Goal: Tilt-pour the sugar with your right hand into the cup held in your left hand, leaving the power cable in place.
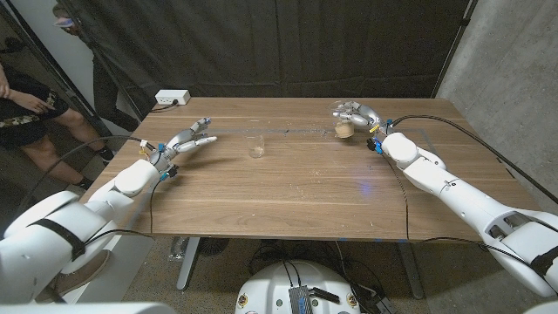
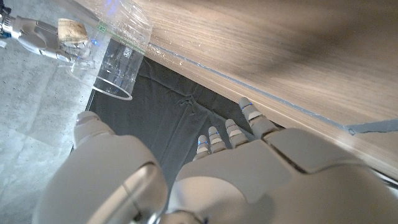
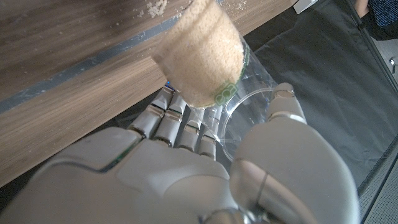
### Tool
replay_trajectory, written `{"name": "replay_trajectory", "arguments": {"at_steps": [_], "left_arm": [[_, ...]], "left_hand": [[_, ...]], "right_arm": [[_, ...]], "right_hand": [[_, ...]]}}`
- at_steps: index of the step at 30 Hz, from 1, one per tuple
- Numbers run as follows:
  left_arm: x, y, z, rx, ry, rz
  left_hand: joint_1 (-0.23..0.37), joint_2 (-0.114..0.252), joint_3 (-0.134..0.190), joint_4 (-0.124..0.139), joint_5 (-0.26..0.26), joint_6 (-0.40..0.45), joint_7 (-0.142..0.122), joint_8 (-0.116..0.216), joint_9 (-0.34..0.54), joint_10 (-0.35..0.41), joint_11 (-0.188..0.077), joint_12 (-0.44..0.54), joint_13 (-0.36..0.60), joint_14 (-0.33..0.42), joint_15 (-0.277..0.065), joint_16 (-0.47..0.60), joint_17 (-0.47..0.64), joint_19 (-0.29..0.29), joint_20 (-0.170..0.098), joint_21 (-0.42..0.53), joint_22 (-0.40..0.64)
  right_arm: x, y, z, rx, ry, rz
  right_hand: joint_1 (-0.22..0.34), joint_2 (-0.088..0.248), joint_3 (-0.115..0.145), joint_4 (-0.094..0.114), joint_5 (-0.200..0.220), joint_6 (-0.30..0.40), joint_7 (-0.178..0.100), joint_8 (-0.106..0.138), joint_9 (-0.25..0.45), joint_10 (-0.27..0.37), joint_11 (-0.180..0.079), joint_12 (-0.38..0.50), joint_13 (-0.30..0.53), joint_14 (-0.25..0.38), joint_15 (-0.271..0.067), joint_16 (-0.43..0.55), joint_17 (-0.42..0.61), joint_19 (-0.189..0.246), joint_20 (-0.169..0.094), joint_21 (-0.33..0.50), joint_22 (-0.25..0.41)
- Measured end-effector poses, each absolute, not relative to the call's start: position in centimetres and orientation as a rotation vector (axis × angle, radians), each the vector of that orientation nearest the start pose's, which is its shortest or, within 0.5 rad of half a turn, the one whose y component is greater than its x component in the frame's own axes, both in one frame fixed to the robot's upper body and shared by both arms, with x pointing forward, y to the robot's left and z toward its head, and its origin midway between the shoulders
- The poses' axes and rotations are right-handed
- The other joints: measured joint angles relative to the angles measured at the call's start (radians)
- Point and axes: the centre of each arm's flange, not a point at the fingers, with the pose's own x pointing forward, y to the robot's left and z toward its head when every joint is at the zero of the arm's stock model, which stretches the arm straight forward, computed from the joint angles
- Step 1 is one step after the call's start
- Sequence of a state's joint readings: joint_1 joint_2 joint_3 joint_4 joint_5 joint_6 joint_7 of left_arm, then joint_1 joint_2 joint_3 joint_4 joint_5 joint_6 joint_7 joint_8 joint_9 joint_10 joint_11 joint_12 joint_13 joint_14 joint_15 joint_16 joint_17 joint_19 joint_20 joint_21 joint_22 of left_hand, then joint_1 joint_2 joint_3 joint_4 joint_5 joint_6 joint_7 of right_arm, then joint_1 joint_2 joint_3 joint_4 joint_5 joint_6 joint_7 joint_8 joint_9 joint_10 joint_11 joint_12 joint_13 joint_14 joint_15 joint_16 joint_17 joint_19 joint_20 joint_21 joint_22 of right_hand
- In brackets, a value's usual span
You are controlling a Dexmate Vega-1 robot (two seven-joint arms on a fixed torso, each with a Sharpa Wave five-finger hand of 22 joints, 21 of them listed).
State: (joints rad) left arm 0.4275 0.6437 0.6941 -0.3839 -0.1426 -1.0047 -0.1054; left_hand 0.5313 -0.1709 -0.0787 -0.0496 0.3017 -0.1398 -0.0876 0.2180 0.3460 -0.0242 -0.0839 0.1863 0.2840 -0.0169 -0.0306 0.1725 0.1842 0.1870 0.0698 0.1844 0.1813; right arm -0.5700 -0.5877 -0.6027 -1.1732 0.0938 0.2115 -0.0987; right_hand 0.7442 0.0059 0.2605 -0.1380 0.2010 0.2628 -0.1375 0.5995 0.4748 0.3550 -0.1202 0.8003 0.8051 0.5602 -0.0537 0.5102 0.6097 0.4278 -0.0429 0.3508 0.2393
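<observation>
One robot hand gripping sugar cup (wrist close-up), empty cup apart

tabletop: matt brown wood, visible grain | empty cup: clear glossy plastic | sugar cup: clear plastic, grainy tan sugar | right hand: smooth glossy white-grey shell | backdrop: black matt cloth

My head camera looks down from above over the whole desk, both my arms entering from the bottom corners. Each wrist camera sits close behind its own fingers, turned so the desk appears overhead. My left wrist view shares the sugar cup with my right wrist view.
</observation>
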Motion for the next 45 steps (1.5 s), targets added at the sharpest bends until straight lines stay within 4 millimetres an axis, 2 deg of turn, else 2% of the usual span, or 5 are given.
{"name": "replay_trajectory", "arguments": {"at_steps": [4, 9, 13, 18, 45], "left_arm": [[65.6, 42.5, -3.3, 0.868, -0.678, -0.161], [65.8, 42.0, -3.4, 0.899, -0.678, -0.167], [66.0, 41.5, -3.6, 0.913, -0.680, -0.168], [66.3, 41.0, -3.6, 0.908, -0.689, -0.138], [67.2, 36.1, -4.2, 0.872, -0.733, -0.214]], "left_hand": [[0.000, 0.000, -0.015, -0.004, 0.000, 0.015, 0.003, 0.009, 0.000, 0.008, -0.008, 0.015, 0.001, 0.000, -0.001, 0.008, 0.000, 0.005, -0.005, 0.002, -0.005], [0.001, 0.001, -0.032, -0.010, 0.009, 0.060, 0.011, 0.031, 0.000, 0.043, -0.023, 0.034, 0.002, 0.041, -0.003, 0.021, 0.001, 0.028, -0.028, 0.013, -0.003], [0.020, 0.020, -0.044, -0.014, 0.020, 0.105, 0.015, 0.053, 0.005, 0.083, -0.036, 0.054, 0.007, 0.081, -0.006, 0.034, 0.005, 0.056, -0.056, 0.024, -0.002], [0.031, 0.031, -0.055, -0.014, 0.024, 0.130, 0.018, 0.067, 0.005, 0.116, -0.040, 0.065, 0.011, 0.110, -0.005, 0.041, 0.009, 0.080, -0.079, 0.031, -0.002], [0.042, 0.042, -0.069, -0.014, 0.039, 0.151, 0.032, 0.082, 0.009, 0.136, -0.032, 0.069, 0.020, 0.131, -0.005, 0.047, 0.014, 0.093, -0.082, 0.031, -0.002]], "right_arm": [[68.5, -26.8, 3.5, -0.688, -0.622, 0.084], [68.5, -26.7, 3.5, -0.693, -0.618, 0.081], [68.5, -26.7, 3.5, -0.696, -0.617, 0.078], [68.3, -26.8, 3.6, -0.701, -0.618, 0.078], [68.1, -27.8, 3.9, -0.711, -0.622, 0.077]], "right_hand": [[-0.001, 0.001, 0.000, 0.000, 0.000, 0.000, 0.000, 0.000, -0.002, 0.002, 0.000, 0.008, 0.000, 0.000, 0.000, 0.000, 0.000, 0.000, 0.000, 0.000, 0.000], [-0.004, 0.004, 0.000, 0.000, 0.000, 0.000, 0.000, 0.000, -0.002, 0.003, 0.000, 0.008, 0.003, 0.000, 0.000, 0.000, 0.005, -0.002, -0.002, 0.000, 0.000], [-0.004, 0.004, 0.000, 0.000, -0.001, 0.000, 0.000, 0.000, -0.005, 0.003, 0.000, 0.008, 0.004, 0.000, 0.000, -0.004, 0.005, -0.002, -0.002, 0.000, 0.000], [-0.003, 0.004, 0.000, 0.000, -0.001, 0.000, 0.000, 0.000, -0.007, 0.003, 0.000, 0.007, 0.004, 0.003, -0.003, -0.004, 0.009, -0.002, -0.002, 0.000, 0.000], [0.003, 0.008, 0.000, 0.000, -0.004, 0.011, 0.004, -0.001, -0.011, 0.007, 0.000, 0.004, 0.006, 0.007, 0.000, -0.011, 0.018, -0.002, -0.002, 0.000, 0.000]]}}
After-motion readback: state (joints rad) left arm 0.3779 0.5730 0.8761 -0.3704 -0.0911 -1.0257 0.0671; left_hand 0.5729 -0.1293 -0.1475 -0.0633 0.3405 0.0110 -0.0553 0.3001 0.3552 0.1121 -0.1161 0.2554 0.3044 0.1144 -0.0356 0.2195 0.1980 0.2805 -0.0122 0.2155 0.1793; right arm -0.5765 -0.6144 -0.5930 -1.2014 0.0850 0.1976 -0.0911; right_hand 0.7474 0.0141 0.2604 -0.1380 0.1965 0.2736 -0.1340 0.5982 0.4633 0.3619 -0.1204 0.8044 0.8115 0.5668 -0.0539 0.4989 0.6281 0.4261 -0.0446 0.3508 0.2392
